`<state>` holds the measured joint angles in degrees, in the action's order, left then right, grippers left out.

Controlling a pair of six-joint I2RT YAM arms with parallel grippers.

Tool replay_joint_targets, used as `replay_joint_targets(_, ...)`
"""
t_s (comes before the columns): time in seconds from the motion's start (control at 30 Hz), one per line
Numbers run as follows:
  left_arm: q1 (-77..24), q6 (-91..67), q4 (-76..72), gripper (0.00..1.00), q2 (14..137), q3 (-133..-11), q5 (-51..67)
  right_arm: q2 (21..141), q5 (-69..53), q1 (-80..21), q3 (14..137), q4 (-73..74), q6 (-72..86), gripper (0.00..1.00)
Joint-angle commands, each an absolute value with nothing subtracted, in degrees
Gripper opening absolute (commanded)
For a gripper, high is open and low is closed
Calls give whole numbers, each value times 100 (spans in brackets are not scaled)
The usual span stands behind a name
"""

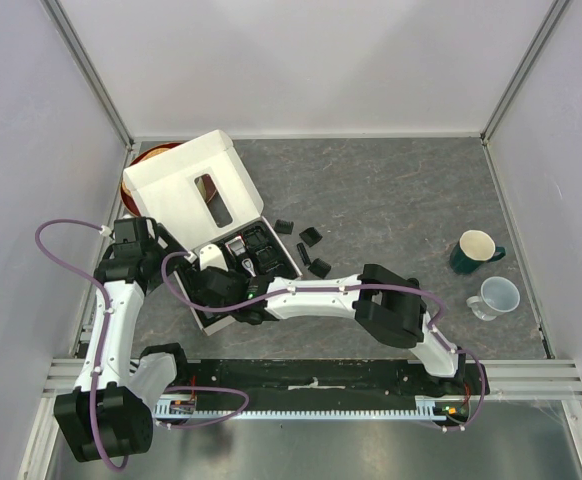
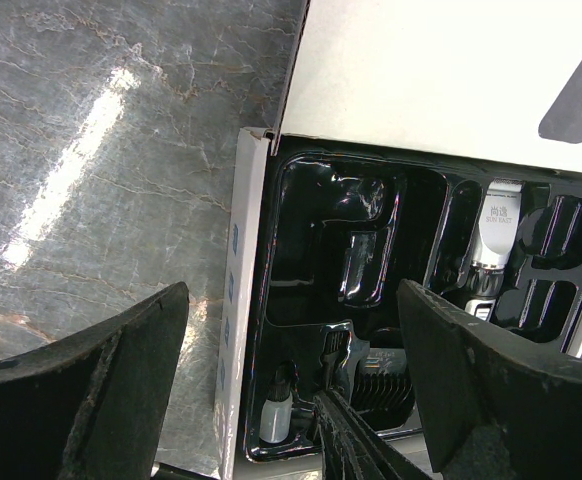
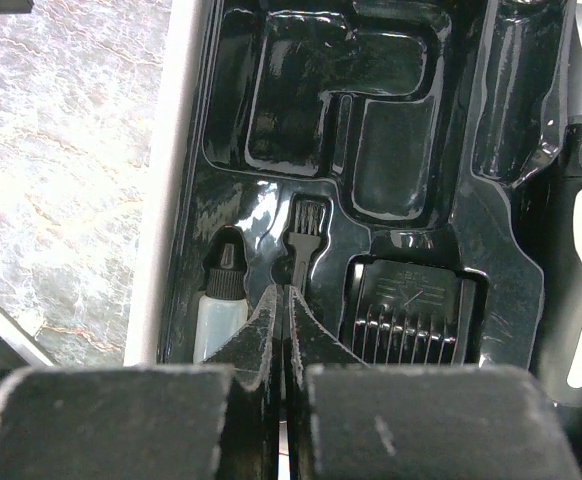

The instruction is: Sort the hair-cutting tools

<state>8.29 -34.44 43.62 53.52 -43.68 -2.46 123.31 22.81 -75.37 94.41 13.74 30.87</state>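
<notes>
Slim black brush (image 3: 302,235) — short bristles

White arm links (image 1: 311,297), black joint housings (image 1: 391,305), looping purple cables (image 1: 66,250), black wedge-shaped jaws with scuffed edges

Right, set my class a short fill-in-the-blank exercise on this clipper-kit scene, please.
The right end effector is shut on the small ____.
The left end effector is ____, holding nothing.
The green mug stands on the robot's ____ side.
The clipper lies in the black ____.
Missing: brush; open; right; tray.
</notes>
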Motion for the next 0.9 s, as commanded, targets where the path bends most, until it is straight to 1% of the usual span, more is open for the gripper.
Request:
replay_joint_targets(0.0, 861, -3551, 4254, 91, 5282, -4368, -264, 12454, 2399, -7515, 9378, 1301, 3173, 0)
replay_joint_targets(0.2, 861, -3559, 4271, 91, 5274, -4368, -264, 12533, 2470, -7497, 9387, 1388, 3304, 0)
replay_joint_targets(0.53, 870, -3551, 4263, 91, 5265, -4359, -255, 12516, 2487, -7348, 9123, 1687, 4016, 0)
replay_joint_targets(0.87, 861, -3568, 4263, 91, 5247, -4351, -246, 12358, 2259, -7321, 9245, 1644, 4008, 0)
